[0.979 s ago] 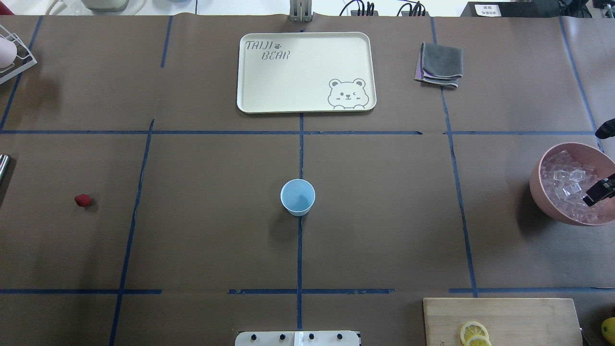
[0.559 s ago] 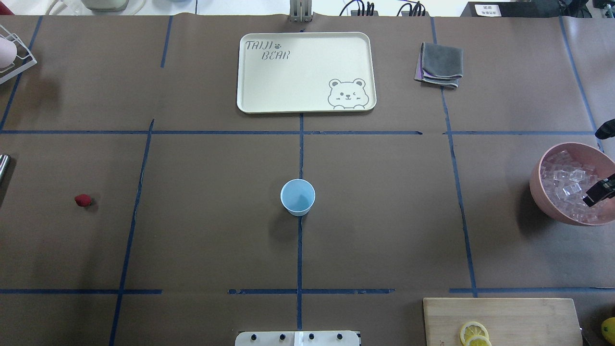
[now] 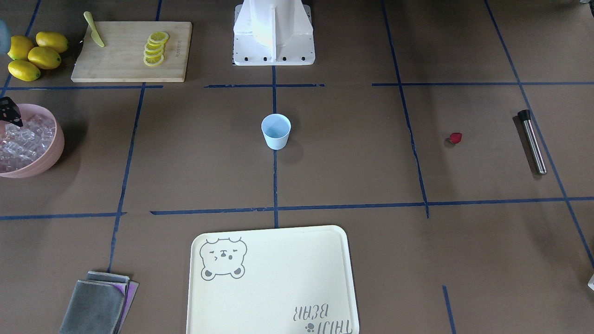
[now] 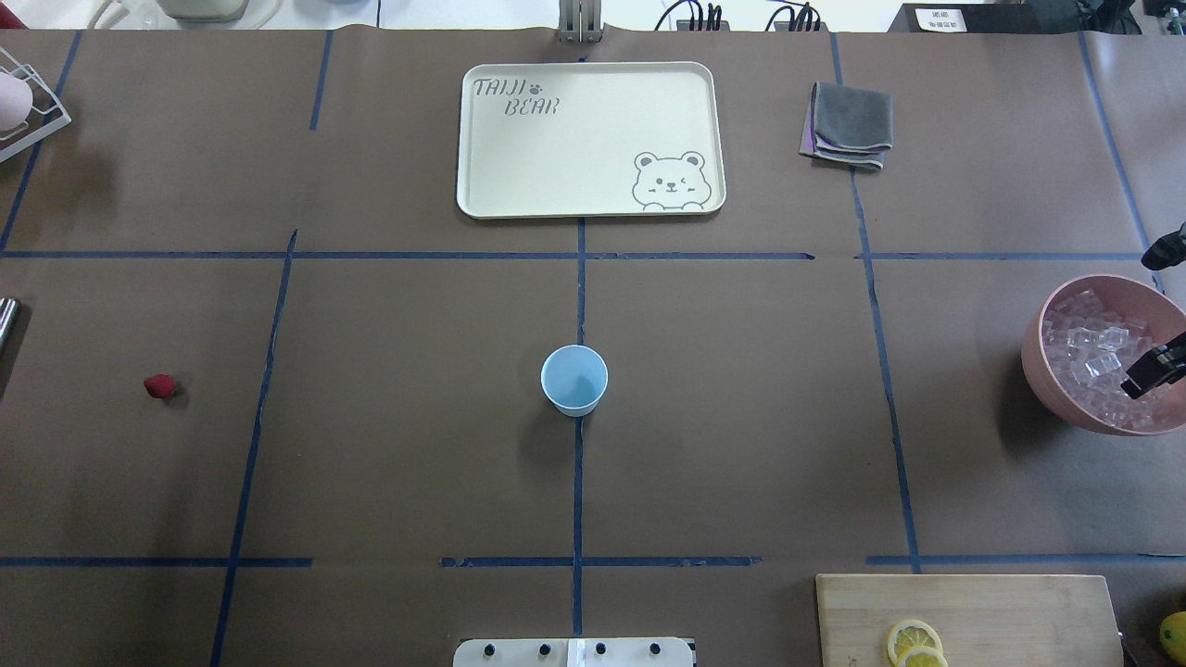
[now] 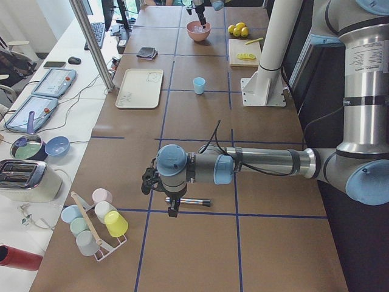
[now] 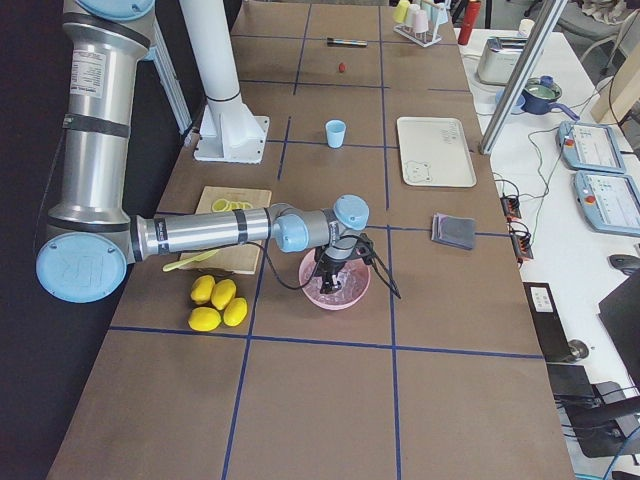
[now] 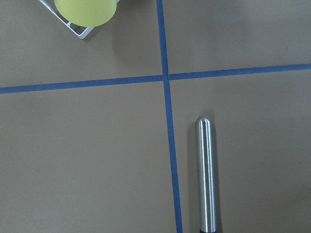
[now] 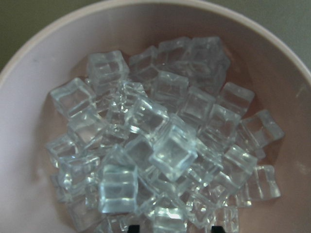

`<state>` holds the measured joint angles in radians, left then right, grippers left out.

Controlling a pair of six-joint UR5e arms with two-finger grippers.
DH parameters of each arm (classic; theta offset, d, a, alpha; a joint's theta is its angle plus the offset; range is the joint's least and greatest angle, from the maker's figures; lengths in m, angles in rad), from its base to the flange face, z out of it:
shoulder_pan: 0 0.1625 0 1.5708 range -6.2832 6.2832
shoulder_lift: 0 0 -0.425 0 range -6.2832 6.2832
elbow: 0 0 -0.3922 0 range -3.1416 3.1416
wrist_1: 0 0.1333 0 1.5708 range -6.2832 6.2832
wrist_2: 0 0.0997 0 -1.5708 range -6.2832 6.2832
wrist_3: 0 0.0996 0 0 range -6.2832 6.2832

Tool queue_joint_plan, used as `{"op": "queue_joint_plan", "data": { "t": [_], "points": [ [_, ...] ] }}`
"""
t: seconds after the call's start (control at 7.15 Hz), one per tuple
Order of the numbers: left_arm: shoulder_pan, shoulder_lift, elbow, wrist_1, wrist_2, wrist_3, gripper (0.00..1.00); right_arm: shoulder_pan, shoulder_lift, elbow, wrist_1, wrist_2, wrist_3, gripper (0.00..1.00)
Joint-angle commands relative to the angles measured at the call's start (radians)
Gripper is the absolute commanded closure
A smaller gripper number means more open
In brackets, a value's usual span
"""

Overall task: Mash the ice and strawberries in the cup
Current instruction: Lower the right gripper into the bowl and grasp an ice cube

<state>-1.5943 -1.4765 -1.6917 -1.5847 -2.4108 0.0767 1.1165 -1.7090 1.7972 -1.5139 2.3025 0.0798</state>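
Right claw (image 8: 175, 228) spread, low over ice (image 8: 165, 145) in pink bowl (image 4: 1036, 352); barely shifted in last second, no cube gripped yet. Cup (image 4: 574, 380) empty at bench (image 4: 371, 463) centre, strawberry (image 4: 159, 386) far left. Left claw (image 5: 172, 205): empty, cannot tell if open or closed.

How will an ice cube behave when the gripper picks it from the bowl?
The ice looks glassy and smooth-faced, so a cube will probably slip in a pinch. The cubes lie in a loose heap in the bowl, so neighbours may shift when one is lifted. Each is small against the bowl, so likely light.
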Motion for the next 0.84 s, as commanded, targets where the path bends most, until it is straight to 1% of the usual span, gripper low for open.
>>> {"op": "queue_joint_plan", "data": {
  "t": [0.0,0.14,0.42,0.56,0.7],
  "points": [
    [-0.003,0.001,0.0,0.0,-0.001,0.0,0.0,-0.001,0.005,-0.006,0.0,0.0,0.0,0.48],
    [-0.003,0.001,0.0,0.0,-0.001,0.0,0.0,-0.001,0.005,-0.006,0.0,-0.002,0.0,0.62],
    [-0.003,-0.001,0.0,0.0,-0.001,0.0,0.0,0.0,0.005,0.007,0.001,0.001,-0.009,0.98],
    [-0.003,-0.001,0.0,0.0,-0.001,0.0,0.0,0.002,0.005,0.01,0.001,0.002,-0.009,1.0],
    [-0.004,-0.001,-0.002,0.0,-0.001,0.0,0.0,0.008,-0.003,0.045,0.0,-0.002,-0.011,1.0]
  ]
}}
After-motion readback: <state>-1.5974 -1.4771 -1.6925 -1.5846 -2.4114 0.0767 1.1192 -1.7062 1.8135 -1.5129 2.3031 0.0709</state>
